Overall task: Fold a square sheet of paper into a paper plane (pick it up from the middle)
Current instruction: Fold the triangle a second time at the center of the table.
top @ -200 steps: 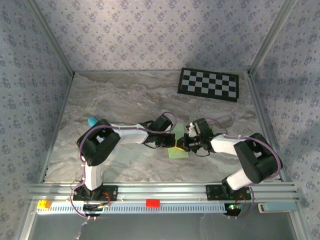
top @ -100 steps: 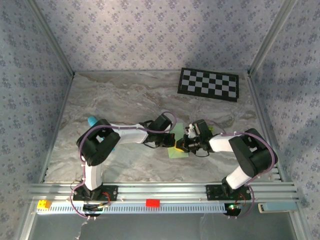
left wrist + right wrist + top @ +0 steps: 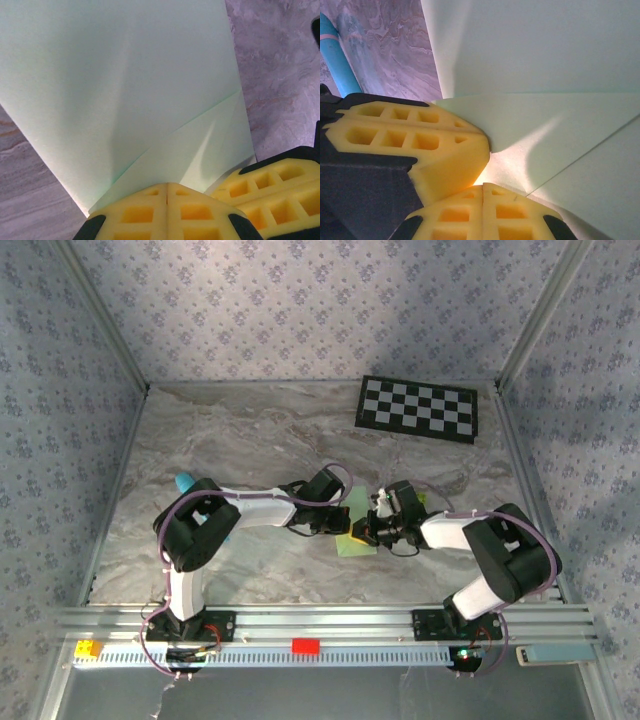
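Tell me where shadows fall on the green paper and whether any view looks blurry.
Left wrist: soft grey shadow bands run up the sheet of paper from the left fingers. Right wrist: a grey wedge of shadow lies beside the right fingers, with a warm glow at their tips. Top external: even light, sharp.

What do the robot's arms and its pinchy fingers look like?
The left arm and right arm are black with white sections and looping purple cables. The left gripper and right gripper have yellow pads with square holes.
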Controlling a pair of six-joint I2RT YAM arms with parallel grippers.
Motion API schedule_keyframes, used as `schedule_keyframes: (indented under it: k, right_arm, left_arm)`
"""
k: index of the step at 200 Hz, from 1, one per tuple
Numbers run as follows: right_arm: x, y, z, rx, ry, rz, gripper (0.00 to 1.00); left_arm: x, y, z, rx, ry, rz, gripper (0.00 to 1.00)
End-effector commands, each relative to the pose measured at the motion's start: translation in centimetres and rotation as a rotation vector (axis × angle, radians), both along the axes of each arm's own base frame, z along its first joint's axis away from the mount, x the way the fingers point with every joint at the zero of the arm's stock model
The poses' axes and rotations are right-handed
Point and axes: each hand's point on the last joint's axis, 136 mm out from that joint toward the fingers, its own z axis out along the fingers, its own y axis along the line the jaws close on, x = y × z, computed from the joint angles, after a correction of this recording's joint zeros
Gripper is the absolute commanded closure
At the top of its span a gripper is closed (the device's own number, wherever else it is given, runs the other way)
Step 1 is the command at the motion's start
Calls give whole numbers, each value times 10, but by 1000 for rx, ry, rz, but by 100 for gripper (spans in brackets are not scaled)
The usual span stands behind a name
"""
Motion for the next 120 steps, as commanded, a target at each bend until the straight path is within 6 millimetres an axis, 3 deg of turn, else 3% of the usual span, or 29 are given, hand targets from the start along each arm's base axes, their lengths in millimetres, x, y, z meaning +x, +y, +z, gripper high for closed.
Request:
schedule_keyframes:
  k: [1,35,68,100,120]
  right_arm:
    - [-8,2,-8,-7,39,15,100]
    - [-13,-4,-20,-46,74,2,100]
    - [-12,-16,-1,-93,30,-12,100]
    - [-21,-40,9,-213,20,-54,92]
    - [-33,-54,8,-275,53,-76,77]
  left_arm:
    - [-12,15,-18,74,42,-9,100]
    - [-12,15,-18,75,43,-8,100]
    - [-12,15,-16,72,40,-4,100]
    - [-11,14,-13,64,38,6,100]
    - [-10,14,-11,59,38,12,100]
